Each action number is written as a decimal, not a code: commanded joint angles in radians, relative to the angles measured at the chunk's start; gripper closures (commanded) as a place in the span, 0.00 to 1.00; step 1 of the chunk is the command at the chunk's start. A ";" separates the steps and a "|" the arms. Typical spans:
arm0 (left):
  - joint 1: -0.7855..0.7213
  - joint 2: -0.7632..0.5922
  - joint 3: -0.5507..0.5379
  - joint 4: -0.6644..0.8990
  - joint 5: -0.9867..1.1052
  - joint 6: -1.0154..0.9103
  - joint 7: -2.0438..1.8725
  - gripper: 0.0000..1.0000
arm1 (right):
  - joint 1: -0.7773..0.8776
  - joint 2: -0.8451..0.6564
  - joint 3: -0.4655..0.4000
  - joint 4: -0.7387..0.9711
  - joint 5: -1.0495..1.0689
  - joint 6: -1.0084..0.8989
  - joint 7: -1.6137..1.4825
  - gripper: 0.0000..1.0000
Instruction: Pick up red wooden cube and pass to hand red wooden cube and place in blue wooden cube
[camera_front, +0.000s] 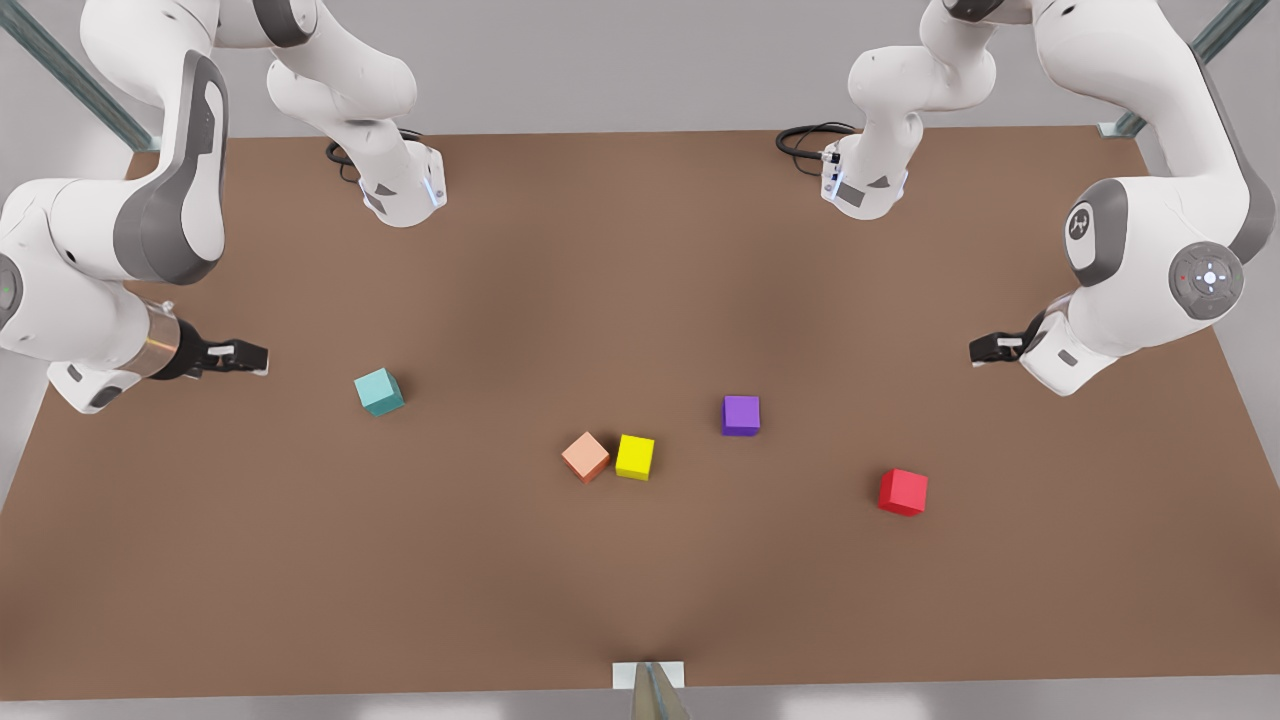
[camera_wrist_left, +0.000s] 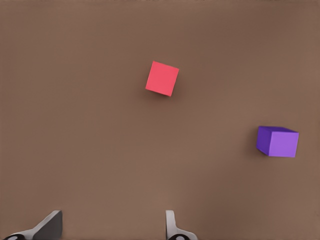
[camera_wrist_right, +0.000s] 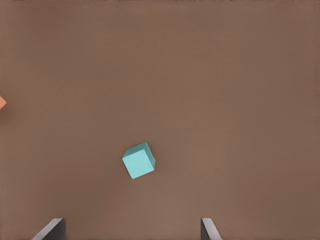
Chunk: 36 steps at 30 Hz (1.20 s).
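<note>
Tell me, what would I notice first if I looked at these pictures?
Probably five bright cubes scattered on the brown table: the blue wooden cube toward the front view's left, a salmon cube touching a yellow cube mid-table, a purple cube, and the red wooden cube toward the right. The left gripper waits open at the right edge, the right gripper open at the left edge.

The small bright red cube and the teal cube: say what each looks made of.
Red cube: matte and uniformly coloured, with no visible grain or gloss; possibly painted wood or plastic. Teal cube: the same flat matte finish and crisp edges, so its material is equally uncertain.
</note>
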<state>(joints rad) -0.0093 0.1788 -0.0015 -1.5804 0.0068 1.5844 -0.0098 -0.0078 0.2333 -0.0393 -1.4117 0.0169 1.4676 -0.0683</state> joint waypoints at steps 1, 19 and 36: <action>0.000 -0.001 0.000 0.000 -0.001 0.016 -0.004 0.00 | -0.001 0.000 0.001 0.000 0.005 0.022 0.068 0.00; 0.002 0.643 -0.075 0.293 0.053 0.434 0.169 0.00 | 0.002 0.008 0.003 -0.004 0.002 0.026 0.067 0.00; 0.002 0.726 -0.075 0.267 0.053 0.485 0.169 0.00 | 0.006 0.012 0.004 -0.009 0.002 0.026 0.067 0.00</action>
<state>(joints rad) -0.0077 0.9045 -0.0766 -1.3134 0.0586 2.0581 0.1210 -0.0021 0.2461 -0.0356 -1.4209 0.0181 1.4944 -0.0103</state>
